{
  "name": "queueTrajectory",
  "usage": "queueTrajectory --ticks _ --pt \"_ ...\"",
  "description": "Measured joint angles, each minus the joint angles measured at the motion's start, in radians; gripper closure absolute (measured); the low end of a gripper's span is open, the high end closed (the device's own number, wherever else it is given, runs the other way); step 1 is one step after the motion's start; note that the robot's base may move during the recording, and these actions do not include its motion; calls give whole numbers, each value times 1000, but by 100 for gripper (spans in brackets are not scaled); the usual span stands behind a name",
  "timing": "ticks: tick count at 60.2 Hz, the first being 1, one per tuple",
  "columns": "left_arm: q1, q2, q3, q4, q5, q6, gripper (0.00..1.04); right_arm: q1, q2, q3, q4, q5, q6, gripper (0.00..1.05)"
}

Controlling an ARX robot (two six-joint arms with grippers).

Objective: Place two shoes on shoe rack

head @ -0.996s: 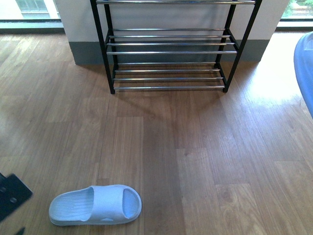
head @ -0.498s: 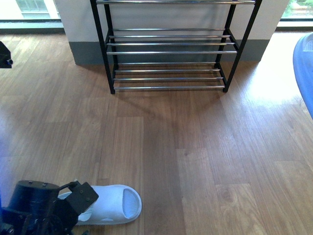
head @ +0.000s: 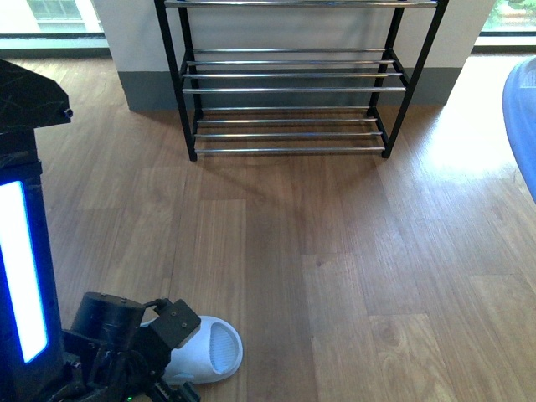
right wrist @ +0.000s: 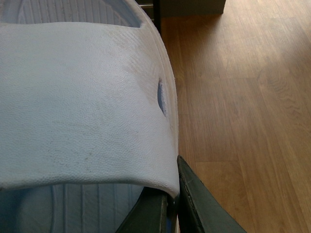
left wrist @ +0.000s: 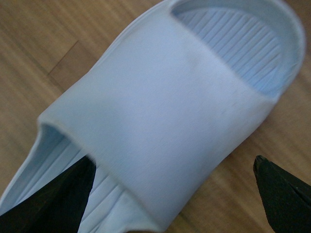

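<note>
One pale blue slide (head: pixel 214 348) lies on the wood floor at the front left, toe pointing right. My left gripper (head: pixel 174 350) hangs open over its strap. In the left wrist view the strap (left wrist: pixel 160 111) fills the picture, and the left gripper (left wrist: pixel 175 194) has one black finger over the footbed and the other (left wrist: pixel 279 191) over bare floor. My right gripper (right wrist: pixel 171 206) is shut on the strap edge of a second pale blue slide (right wrist: pixel 73 111), which shows as a blue shape (head: pixel 523 117) at the front view's right edge. The shoe rack (head: pixel 289 77) stands against the far wall, with nothing on its chrome rods.
My left arm, with a lit white strip (head: pixel 21 285), fills the front view's left edge. A white wall with a grey skirting (head: pixel 142 88) runs behind the rack, and windows (head: pixel 54 12) flank it. Wood floor (head: pixel 335 251) stretches between me and the rack.
The left arm has come in from the lower left and now covers the heel half of the slide on the floor. That slide and the held slide have stayed put.
</note>
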Motion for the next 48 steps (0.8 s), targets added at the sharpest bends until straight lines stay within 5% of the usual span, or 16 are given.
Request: queueTrajectory --ticks 32,48 --pt "-1 -14 -45 58 -7 -156 98 0 0 0 0 0 0 103" --pt "25 -132 -179 216 -51 -293 103 0 0 0 0 0 0 103"
